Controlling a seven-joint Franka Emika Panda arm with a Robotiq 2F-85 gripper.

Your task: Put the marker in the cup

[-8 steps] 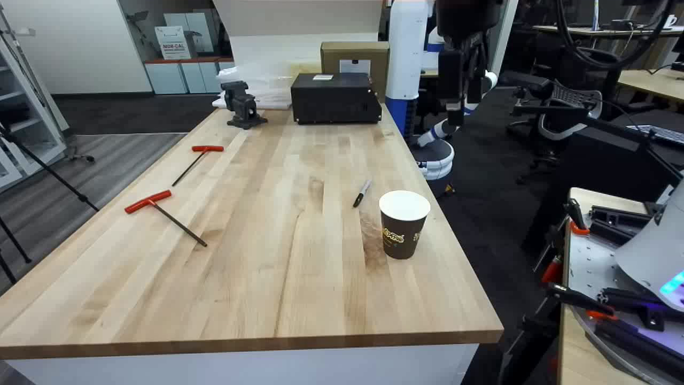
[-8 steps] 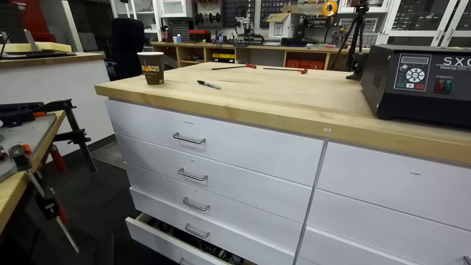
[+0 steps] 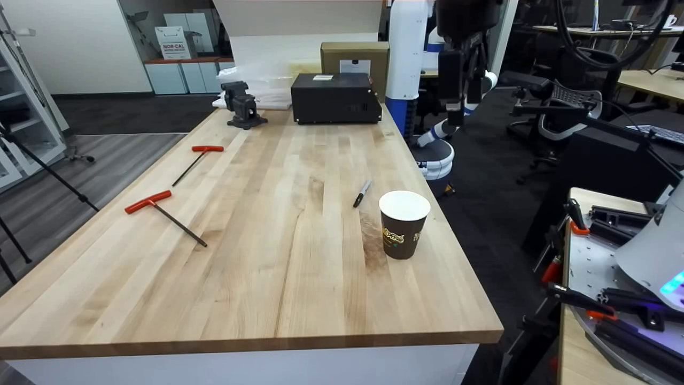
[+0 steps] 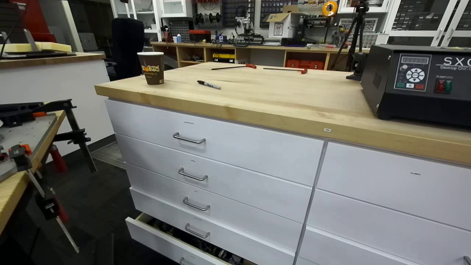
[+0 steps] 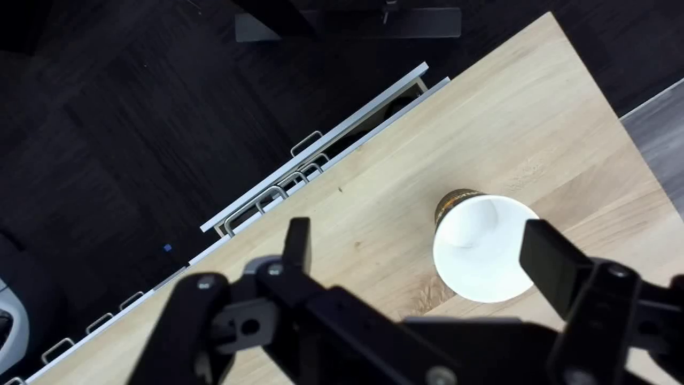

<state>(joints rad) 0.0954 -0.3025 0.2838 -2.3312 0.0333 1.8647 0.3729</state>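
In an exterior view, the cup [image 3: 404, 232] stands on the table [image 3: 240, 299] near its right edge, set back from the near right corner. The marker [image 3: 362, 193] lies near the cup, to its left and closer to the far edge. Two hex keys [image 3: 148, 202] lie along the left edge, one behind the other. By the far left corner stands a vise [image 3: 244, 105], and by the far right corner a machine [image 3: 336, 100], with a carton [image 3: 355, 51] behind.

The coffee cup [image 3: 404, 230] looks like smooth paper. The tabletop [image 3: 251, 278] is smooth, grained wood; the drawer handles [image 4: 189, 140] are shiny metal.
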